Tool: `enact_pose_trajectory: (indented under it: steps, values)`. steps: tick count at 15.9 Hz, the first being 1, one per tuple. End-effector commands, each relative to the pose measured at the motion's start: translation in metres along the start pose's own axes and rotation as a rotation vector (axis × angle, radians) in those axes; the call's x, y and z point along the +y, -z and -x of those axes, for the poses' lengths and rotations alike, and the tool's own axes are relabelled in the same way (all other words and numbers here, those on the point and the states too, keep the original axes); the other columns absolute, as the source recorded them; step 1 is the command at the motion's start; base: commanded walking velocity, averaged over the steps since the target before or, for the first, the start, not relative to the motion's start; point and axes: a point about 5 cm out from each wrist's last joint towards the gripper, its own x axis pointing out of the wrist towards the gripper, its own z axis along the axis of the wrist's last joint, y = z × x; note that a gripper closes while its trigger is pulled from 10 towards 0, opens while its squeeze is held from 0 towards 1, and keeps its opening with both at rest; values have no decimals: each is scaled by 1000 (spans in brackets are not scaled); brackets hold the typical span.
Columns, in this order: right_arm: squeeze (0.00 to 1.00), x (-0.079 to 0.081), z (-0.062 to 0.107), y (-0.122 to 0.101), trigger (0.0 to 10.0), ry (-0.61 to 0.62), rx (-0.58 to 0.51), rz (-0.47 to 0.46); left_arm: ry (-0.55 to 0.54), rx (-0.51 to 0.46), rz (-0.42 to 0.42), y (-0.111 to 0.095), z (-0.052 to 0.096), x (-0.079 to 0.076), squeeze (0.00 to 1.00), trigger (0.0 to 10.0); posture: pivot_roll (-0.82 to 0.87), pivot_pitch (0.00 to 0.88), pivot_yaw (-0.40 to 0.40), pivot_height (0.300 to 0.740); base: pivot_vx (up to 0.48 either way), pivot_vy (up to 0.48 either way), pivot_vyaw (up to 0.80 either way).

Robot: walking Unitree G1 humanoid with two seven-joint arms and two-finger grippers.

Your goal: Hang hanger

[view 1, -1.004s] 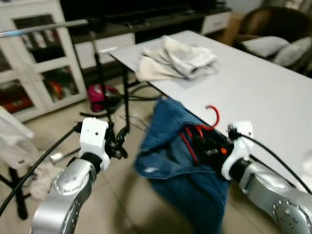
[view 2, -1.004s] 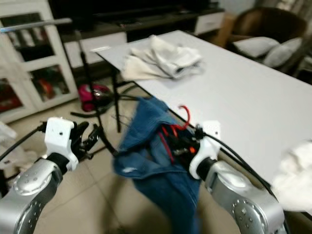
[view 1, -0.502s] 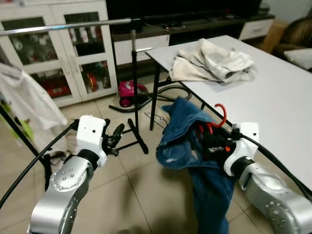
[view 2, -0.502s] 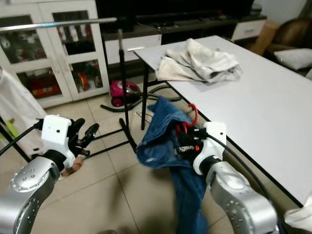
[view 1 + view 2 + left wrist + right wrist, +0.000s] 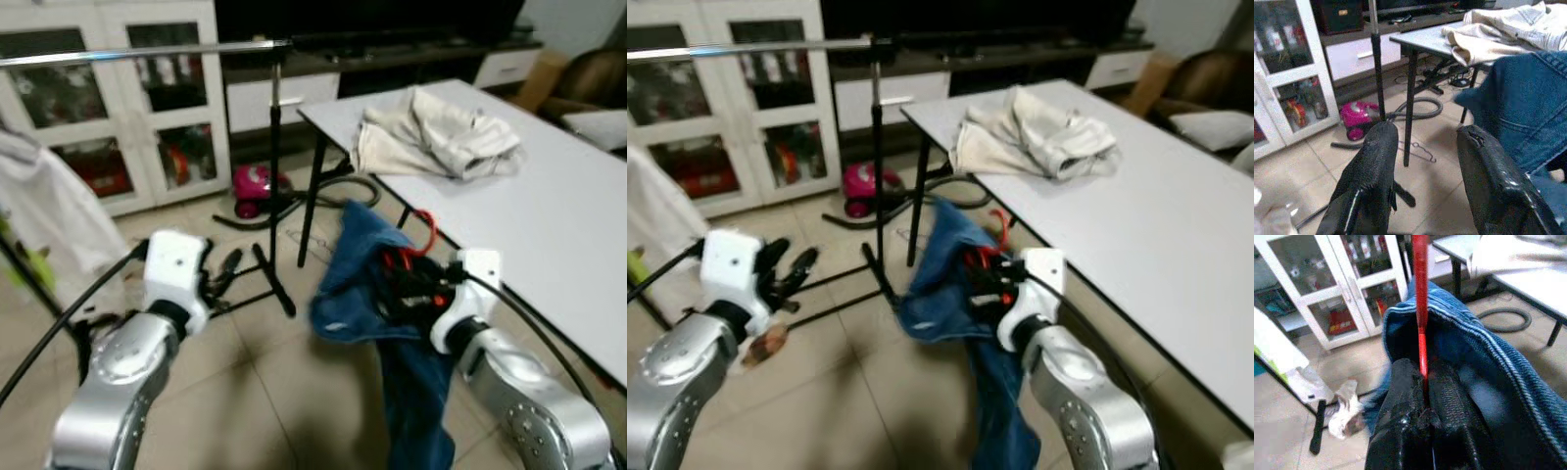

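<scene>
Hanger (image 5: 423, 227), red, sits pinched between the two black fingers of the right gripper (image 5: 1423, 382), its thin shaft rising straight up out of them and its hook curling just above the gripper, near the table's near edge. Blue jeans (image 5: 377, 294) are draped over the hanger and hang down in front of the right arm toward the tiled floor (image 5: 274, 392).

To the left, the left gripper (image 5: 1425, 161) is held up over the floor with its fingers spread apart and nothing between them.

Farther off, between the two arms, stands a black clothes rack stand (image 5: 274, 186) carrying a silver horizontal rail (image 5: 137, 54) that runs away to the left. A white garment (image 5: 54, 211) hangs at the far left. On the right, the white table (image 5: 549, 206) bears a crumpled cream cloth (image 5: 436, 132) at its far end. Beyond the rack's foot lie a pink vacuum cleaner (image 5: 257, 183) and its grey hose (image 5: 343, 186), and a white glass-door cabinet (image 5: 118, 108) lines the far wall.
</scene>
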Motion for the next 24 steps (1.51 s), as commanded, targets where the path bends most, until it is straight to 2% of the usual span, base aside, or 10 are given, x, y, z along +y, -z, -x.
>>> enact_pose_trajectory:
  steps: [1,3,9,18,24]
  values:
    - [0,-6,1,-10,10000,29,-38,2,23,-19,5,-4,-2,-7,0,10000,76,0,-25,740,394,0,0]
    - [0,-4,0,-9,10000,1,-24,-18,21,-17,12,-4,-1,-7,0,10000,75,0,-27,740,392,0,0]
    - [0,-2,-5,-15,10000,-13,-69,96,1,-16,35,-2,0,-5,0,10000,79,0,-38,740,391,0,0]
    - [0,0,-15,-17,10000,-39,-66,86,-40,-1,58,1,3,-1,0,10000,96,0,-70,740,383,0,0]
    - [0,-2,-17,-18,10000,-4,-78,79,-27,1,44,-1,0,-1,0,10000,95,0,-59,740,381,0,601]
